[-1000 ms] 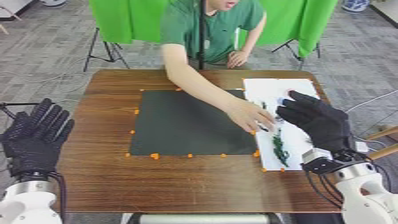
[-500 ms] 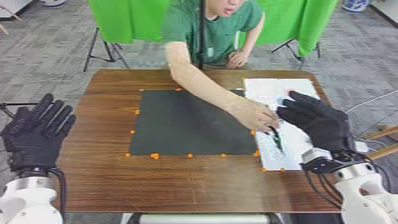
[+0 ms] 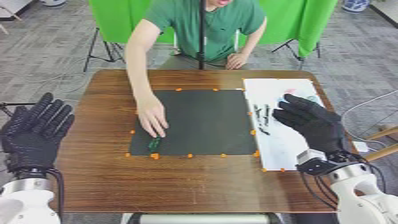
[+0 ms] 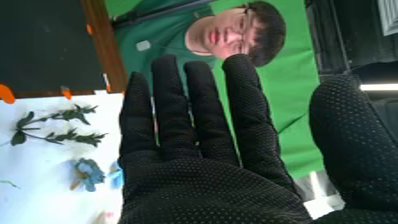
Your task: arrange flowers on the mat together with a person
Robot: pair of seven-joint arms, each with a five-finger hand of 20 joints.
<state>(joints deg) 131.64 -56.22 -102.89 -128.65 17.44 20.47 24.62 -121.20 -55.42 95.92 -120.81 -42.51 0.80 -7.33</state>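
The black mat [image 3: 200, 120] lies mid-table, with a green sprig [image 3: 155, 145] on its near left corner; a person's hand [image 3: 152, 119] is at the sprig's far end. To the right, a white sheet [image 3: 282, 155] bears dark green sprigs [image 3: 266, 117]. The right hand [image 3: 309, 122] is over the sheet's right part, fingers straight, holding nothing. The left hand [image 3: 34, 131] is left of the table, fingers straight. In the right wrist view the right hand [image 4: 209, 187] is open, near leafy sprigs [image 4: 58, 117] and a blue flower [image 4: 87, 174] on the sheet.
Orange markers [image 3: 155, 156] line the mat's edges. Brown wood of the table [image 3: 195, 185] surrounds mat and sheet. A thin dark pole [image 3: 202, 45] stands at the table's far edge, before the person and a green backdrop [image 3: 120, 25].
The person's hand has moved from the white sheet to the mat's left side, and a green sprig has gone from the sheet onto the mat. The right hand has shifted slightly.
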